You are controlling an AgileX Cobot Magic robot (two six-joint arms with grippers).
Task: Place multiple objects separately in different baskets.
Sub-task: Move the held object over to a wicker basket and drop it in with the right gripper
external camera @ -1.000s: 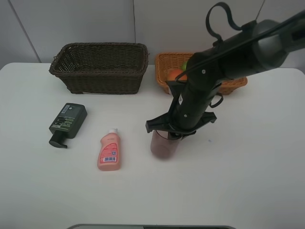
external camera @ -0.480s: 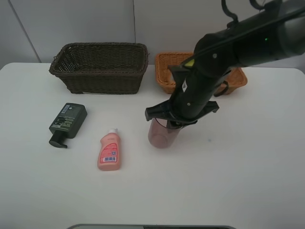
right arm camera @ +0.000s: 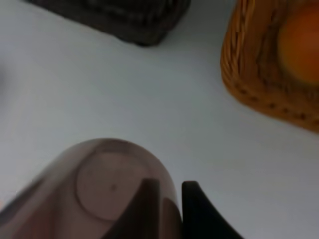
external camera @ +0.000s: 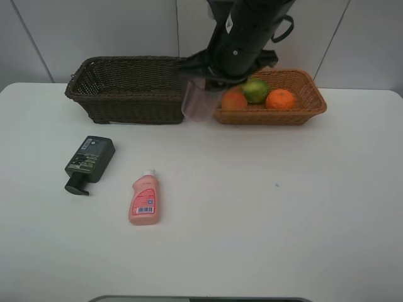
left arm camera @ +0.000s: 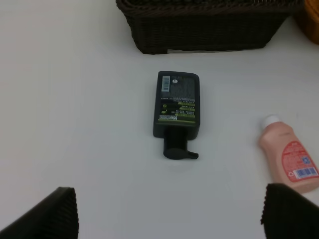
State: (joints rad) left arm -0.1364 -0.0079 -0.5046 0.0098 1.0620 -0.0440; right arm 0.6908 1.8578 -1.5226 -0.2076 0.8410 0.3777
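The white desk point(external camera: 296, 207) takes up most of what I can see. The right arm point(external camera: 249, 28) comes down from above over the back of it, its upper length cut off by the top edge of the high view. Along the back stand the dark brown basket point(external camera: 129, 91) on the left and the light tan basket point(external camera: 312, 107) on the right. The tan one's left end is hidden behind the arm and what it carries.

The right tool point(external camera: 211, 78) is clamped on the wall of the purplish tumbler point(external camera: 198, 102). In its wrist view one dark finger shows through the plastic from inside, and the other finger point(right arm camera: 197, 214) is pressed against the outside. The tumbler hangs upright, off the desk, over the gap between the two baskets. From high up it overlaps the dark basket's right end.

The left tool point(left arm camera: 172, 219) shows only as two ribbed tips at the corners of its own view, spread wide and holding nothing.

The dark green pump bottle point(external camera: 90, 161) lies flat on the desk's left, pump toward the near edge. The pink bottle point(external camera: 144, 198) lies flat just to its right, white cap toward the baskets.

In the tan basket sit the lime-like fruit point(external camera: 255, 90), the orange point(external camera: 281, 99) and the peach-like fruit point(external camera: 235, 101), whose left side is half hidden by the tumbler.
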